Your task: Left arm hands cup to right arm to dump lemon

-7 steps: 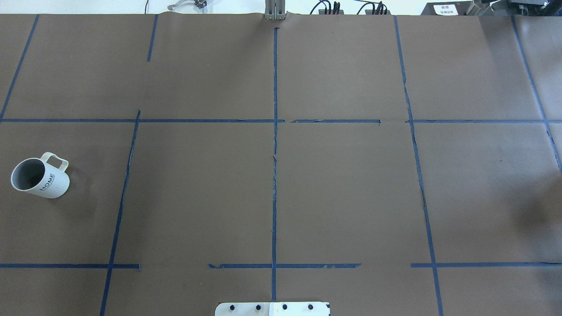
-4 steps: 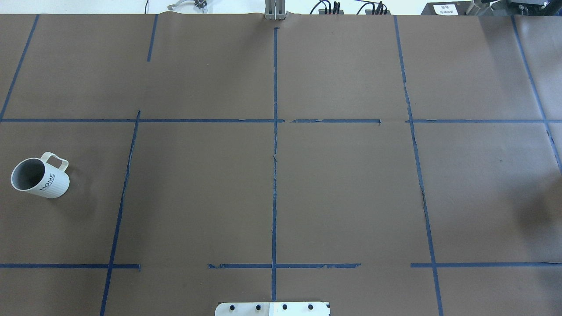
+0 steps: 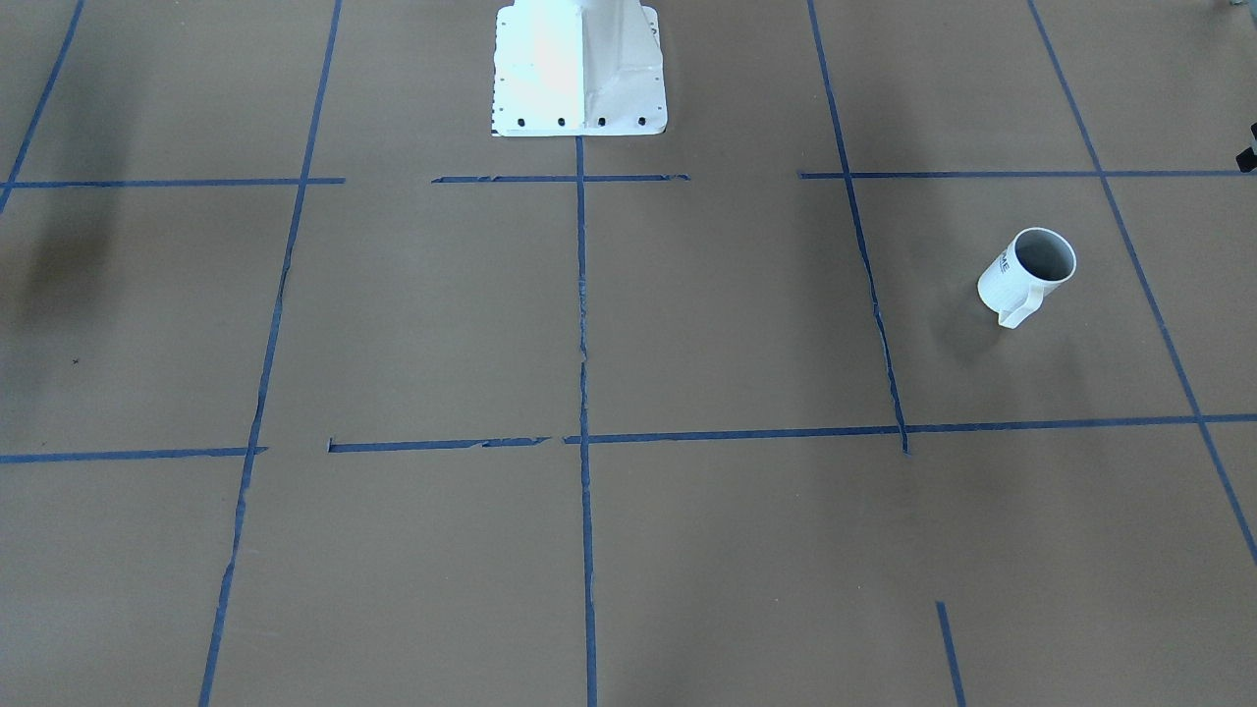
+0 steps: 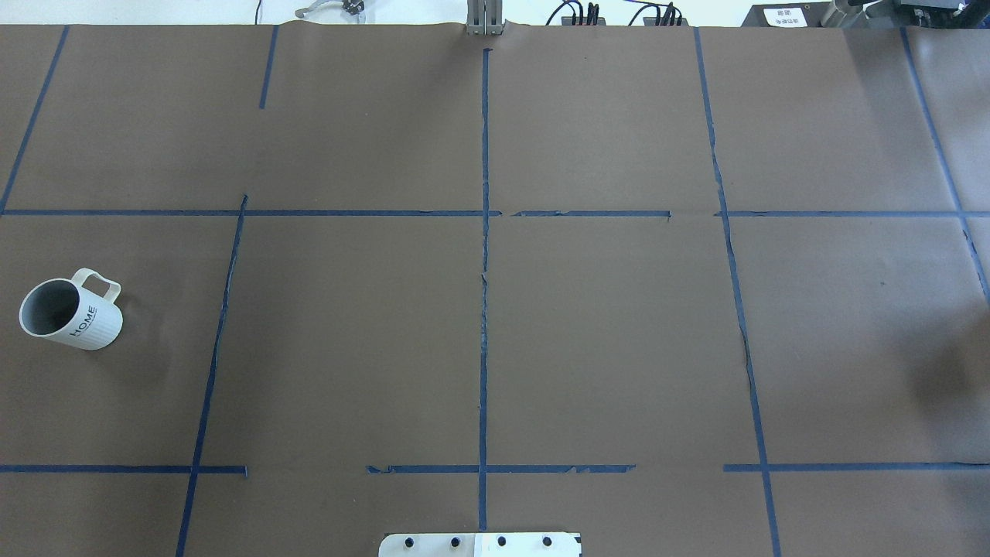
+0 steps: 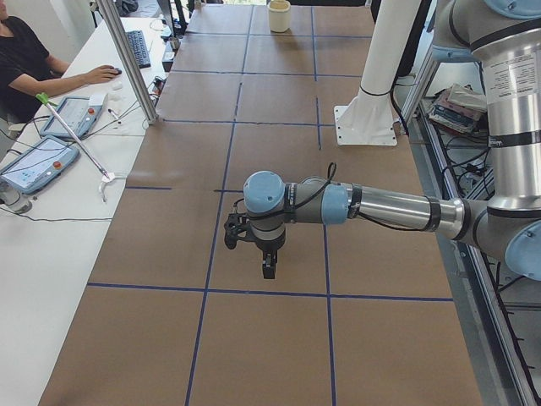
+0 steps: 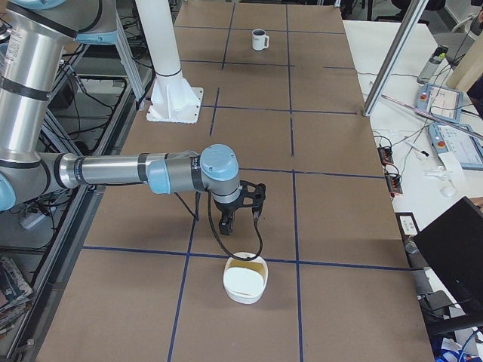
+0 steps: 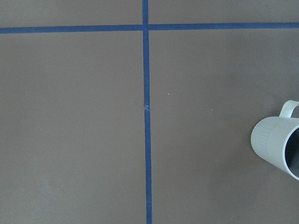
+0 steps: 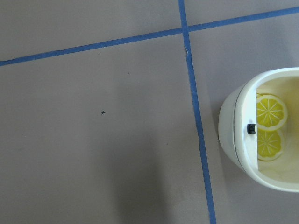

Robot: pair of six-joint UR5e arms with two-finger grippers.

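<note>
White cup (image 4: 69, 313) stands upright on brown table (image 4: 348, 325)

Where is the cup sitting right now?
In the overhead view the cup stands upright near the view's left edge, on the robot's left, with a blue tape line to its right.

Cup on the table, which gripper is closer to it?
Left. The left gripper hangs near the cup at its end of the table; the right gripper hangs at the far end, by the bowl.
</note>
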